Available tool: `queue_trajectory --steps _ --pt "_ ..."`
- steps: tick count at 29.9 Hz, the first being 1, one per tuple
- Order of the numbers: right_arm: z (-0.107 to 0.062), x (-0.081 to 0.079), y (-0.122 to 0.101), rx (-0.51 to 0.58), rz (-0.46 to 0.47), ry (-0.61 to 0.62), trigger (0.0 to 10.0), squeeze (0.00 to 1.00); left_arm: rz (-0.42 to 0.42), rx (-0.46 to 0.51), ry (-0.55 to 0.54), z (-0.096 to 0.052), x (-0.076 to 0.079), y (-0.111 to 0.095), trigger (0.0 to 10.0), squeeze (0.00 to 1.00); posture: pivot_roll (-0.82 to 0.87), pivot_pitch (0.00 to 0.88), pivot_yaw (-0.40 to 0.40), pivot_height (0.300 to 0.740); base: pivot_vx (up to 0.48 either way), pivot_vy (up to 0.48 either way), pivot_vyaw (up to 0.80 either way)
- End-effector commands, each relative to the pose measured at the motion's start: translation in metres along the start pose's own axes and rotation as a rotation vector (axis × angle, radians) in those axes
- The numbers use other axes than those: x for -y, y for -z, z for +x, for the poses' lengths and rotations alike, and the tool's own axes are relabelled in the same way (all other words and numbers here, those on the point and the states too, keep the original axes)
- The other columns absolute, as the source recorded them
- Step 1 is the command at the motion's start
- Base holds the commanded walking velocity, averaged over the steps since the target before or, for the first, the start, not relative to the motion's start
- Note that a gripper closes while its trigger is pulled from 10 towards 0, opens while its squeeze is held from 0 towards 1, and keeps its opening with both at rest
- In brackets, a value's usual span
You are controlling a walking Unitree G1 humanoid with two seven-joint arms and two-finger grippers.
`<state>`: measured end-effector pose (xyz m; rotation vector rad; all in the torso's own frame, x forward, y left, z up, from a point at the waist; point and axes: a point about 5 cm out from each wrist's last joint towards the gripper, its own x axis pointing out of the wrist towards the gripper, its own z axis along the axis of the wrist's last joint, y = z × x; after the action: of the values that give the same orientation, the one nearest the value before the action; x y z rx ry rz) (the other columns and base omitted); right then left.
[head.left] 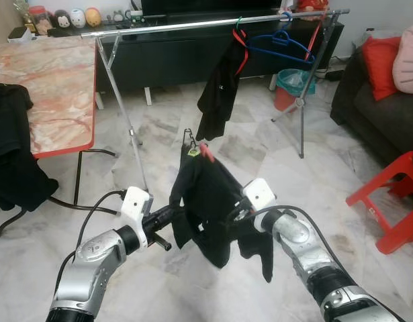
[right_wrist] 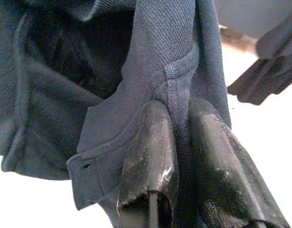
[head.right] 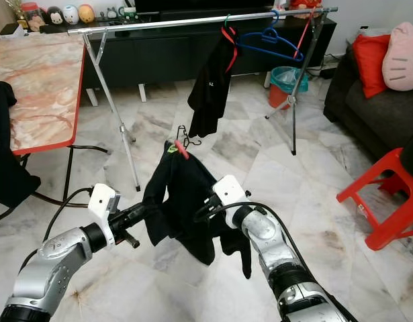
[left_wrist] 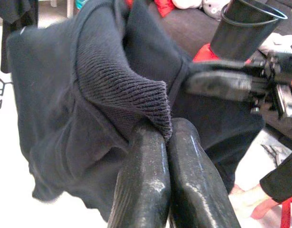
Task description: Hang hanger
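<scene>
My left fingers [left_wrist: 167,142] are clenched on a ribbed knit cuff of the black garment [head.left: 206,201]; my right fingers [right_wrist: 183,137] pinch a stitched seam of it. The garment sits on a hanger [head.left: 191,142] with a thin black wire hook, held between both arms above the marble floor [head.left: 260,147], short of the metal rail [head.left: 193,25].
</scene>
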<state>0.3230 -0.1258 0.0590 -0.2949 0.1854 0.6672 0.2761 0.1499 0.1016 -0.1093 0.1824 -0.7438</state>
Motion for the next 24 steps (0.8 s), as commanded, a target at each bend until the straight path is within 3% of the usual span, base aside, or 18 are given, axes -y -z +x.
queue_trajectory --steps 1,3,4,5,18,20,24 --pt "0.001 0.002 -0.005 0.033 0.016 0.009 10.0 0.0 0.01 0.01 0.042 0.0 0.004 -0.005 10.0 0.0 0.03 0.049 -0.02 0.74 0.0 0.0 0.0" --pt "0.002 0.003 -0.007 0.043 0.036 0.017 10.0 0.0 0.007 0.005 0.05 -0.001 0.005 -0.004 10.0 0.0 0.03 0.05 -0.019 0.74 0.0 0.0 0.0" --pt "0.002 0.005 -0.009 0.052 0.053 0.024 10.0 0.0 0.0 -0.001 0.062 -0.001 0.007 -0.002 10.0 0.23 0.03 0.05 -0.019 0.74 0.0 0.0 0.0" --pt "0.003 0.004 -0.012 0.07 0.061 0.019 10.0 0.0 -0.009 -0.01 0.078 -0.003 0.009 -0.001 10.0 1.0 0.04 0.051 -0.02 0.74 0.0 0.0 0.0" --pt "0.006 0.003 -0.029 0.169 0.065 -0.022 10.0 0.0 -0.005 -0.021 0.09 -0.005 0.009 0.0 10.0 1.0 0.04 0.053 -0.019 0.74 0.0 0.0 0.0" --pt "0.006 0.002 -0.029 0.183 0.069 -0.03 10.0 0.0 0.002 -0.016 0.068 -0.005 0.007 -0.001 10.0 1.0 0.04 0.053 -0.019 0.74 0.0 0.0 0.0" --pt "0.003 0.007 -0.032 0.204 0.082 -0.038 10.0 0.0 0.018 0.039 -0.074 -0.009 -0.01 -0.007 10.0 1.0 0.03 0.051 -0.02 0.74 0.0 0.0 0.0"
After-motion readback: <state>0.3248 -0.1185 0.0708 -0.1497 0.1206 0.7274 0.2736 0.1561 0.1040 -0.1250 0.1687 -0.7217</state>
